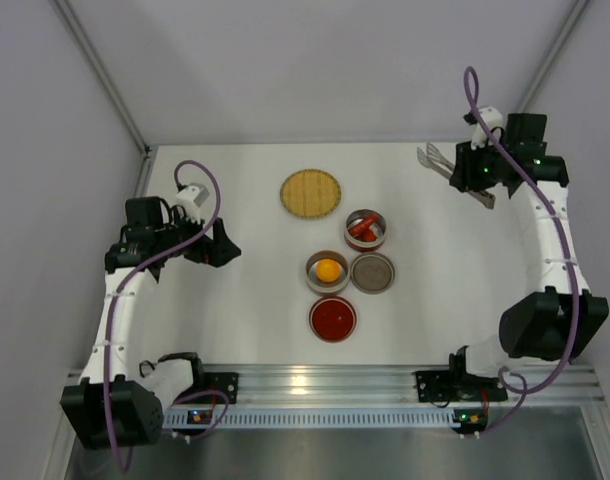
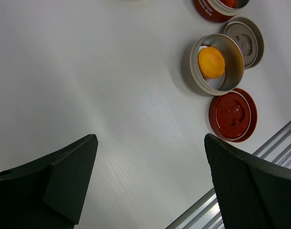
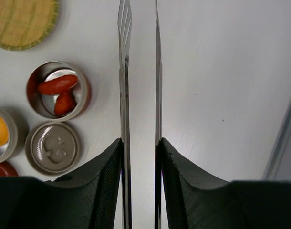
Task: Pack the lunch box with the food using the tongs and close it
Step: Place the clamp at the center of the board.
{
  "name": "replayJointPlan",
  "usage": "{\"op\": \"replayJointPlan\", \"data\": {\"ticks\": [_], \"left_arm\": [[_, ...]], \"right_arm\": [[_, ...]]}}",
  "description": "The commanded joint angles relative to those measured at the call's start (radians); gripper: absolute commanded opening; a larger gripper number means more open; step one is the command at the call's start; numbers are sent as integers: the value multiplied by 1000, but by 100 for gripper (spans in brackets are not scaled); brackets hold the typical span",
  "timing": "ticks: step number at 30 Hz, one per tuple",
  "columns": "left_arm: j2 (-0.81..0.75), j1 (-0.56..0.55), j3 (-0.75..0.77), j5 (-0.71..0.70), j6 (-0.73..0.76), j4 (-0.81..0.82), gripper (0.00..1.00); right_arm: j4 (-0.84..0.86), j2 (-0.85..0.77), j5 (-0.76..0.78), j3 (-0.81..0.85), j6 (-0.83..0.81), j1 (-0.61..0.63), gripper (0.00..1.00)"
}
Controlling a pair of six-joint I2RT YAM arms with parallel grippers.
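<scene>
My right gripper (image 1: pixel 463 170) (image 3: pixel 140 143) is shut on the silver tongs (image 1: pixel 433 156) (image 3: pixel 124 86), one finger pressed on the outside of each arm, at the back right of the table. The tongs' tips point away from me with a narrow gap between the arms. The lunch box is a set of round tins. One tin (image 1: pixel 366 229) (image 3: pixel 33 98) holds two red food pieces (image 3: pixel 58 84). Another tin (image 1: pixel 313 272) (image 2: pixel 192 64) holds the orange piece (image 1: pixel 328 270) (image 2: pixel 211 62). My left gripper (image 1: pixel 225 245) (image 2: pixel 150 143) hangs open over bare table, left of the tins.
A grey lid (image 1: pixel 372 272) (image 2: pixel 245 40) (image 3: pixel 52 148) and a red lid (image 1: pixel 332 319) (image 2: pixel 233 114) lie flat beside the tins. A yellow woven plate (image 1: pixel 310 192) (image 3: pixel 21 21) sits behind them. The metal rail (image 1: pixel 315 385) runs along the near edge.
</scene>
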Motion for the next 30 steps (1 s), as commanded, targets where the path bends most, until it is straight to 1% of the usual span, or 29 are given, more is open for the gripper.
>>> {"op": "replayJointPlan", "data": {"ticks": [1, 3, 8, 12, 13, 16, 20, 23, 29, 30], "left_arm": [[-20, 0, 38, 7, -10, 16, 98], [-11, 0, 33, 16, -21, 28, 98], [37, 0, 26, 20, -30, 54, 98], [63, 0, 21, 21, -34, 71, 98], [67, 0, 24, 21, -32, 71, 98], [86, -1, 36, 15, -29, 65, 98], [90, -1, 38, 4, -15, 56, 98], [92, -1, 32, -8, -7, 56, 98], [118, 0, 30, 3, 3, 54, 98], [120, 0, 32, 4, 3, 56, 98]], "right_arm": [[177, -1, -8, -80, 83, -110, 36], [235, 36, -12, -106, 102, -153, 35], [344, 128, -24, -161, 184, -152, 35], [427, 254, -28, -155, 237, -107, 34], [469, 269, -22, -161, 244, -78, 34], [517, 346, 27, -146, 257, -17, 34], [494, 465, 89, -74, 251, 46, 33], [473, 518, 126, -42, 254, 86, 34], [398, 577, 163, -14, 235, 115, 36], [381, 582, 166, -12, 231, 115, 38]]}}
